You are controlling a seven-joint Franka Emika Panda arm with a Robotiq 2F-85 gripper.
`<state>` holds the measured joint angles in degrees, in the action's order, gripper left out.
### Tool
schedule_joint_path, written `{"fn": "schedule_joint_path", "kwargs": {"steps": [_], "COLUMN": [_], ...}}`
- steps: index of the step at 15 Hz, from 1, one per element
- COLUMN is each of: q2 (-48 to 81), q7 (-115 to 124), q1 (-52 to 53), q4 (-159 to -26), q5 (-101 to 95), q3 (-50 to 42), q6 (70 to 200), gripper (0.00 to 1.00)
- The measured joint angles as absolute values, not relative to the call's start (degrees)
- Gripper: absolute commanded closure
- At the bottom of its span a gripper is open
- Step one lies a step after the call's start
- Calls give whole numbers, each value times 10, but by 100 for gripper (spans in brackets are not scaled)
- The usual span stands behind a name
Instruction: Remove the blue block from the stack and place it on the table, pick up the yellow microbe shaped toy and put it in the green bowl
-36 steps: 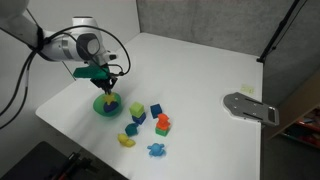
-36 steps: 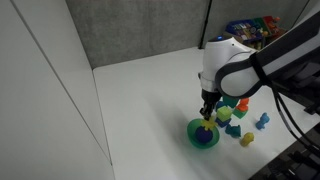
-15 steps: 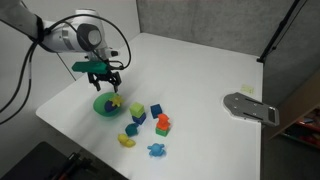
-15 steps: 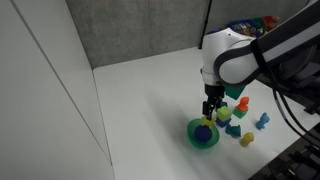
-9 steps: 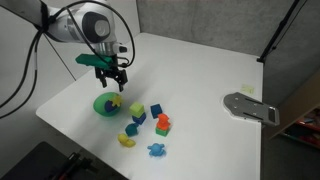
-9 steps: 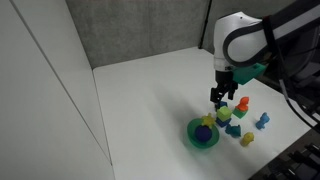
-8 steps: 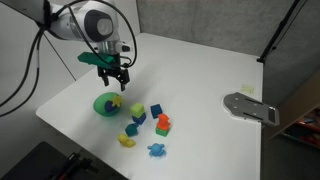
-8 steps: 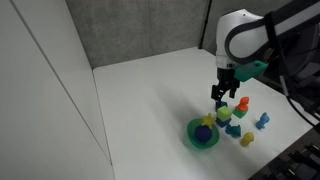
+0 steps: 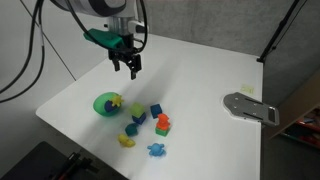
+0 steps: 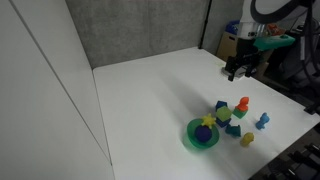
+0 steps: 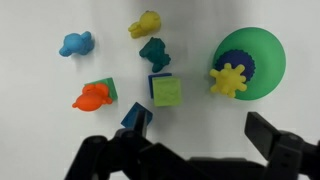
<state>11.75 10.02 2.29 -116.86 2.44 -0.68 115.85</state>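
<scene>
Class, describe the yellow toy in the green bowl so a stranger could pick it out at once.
On the white table, find the round green bowl beside the cluster of small toys. The yellow spiky toy lies in it, at the side nearest the cluster. The other yellow toy lies on the bare table.

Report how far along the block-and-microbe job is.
Done: the blue block lies on the table beside the green cube, and the yellow microbe toy sits in the green bowl. In hand: nothing; the gripper hangs open and empty. Left: nothing apparent.
</scene>
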Motion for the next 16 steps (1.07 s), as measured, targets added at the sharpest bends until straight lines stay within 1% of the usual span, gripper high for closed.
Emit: {"fn": "schedule_joint_path", "kwargs": {"steps": [6,12,16], "q2": [41,-27,-43], "q7": [109,113,113], "q1": [23,23,23], "q4": [-1159,-1156,-1156], "q5": [-9,-20,-20], "q3": [-7,-2,-2], "q6": [1109,1097,1097], "gripper": [0,0,0]}}
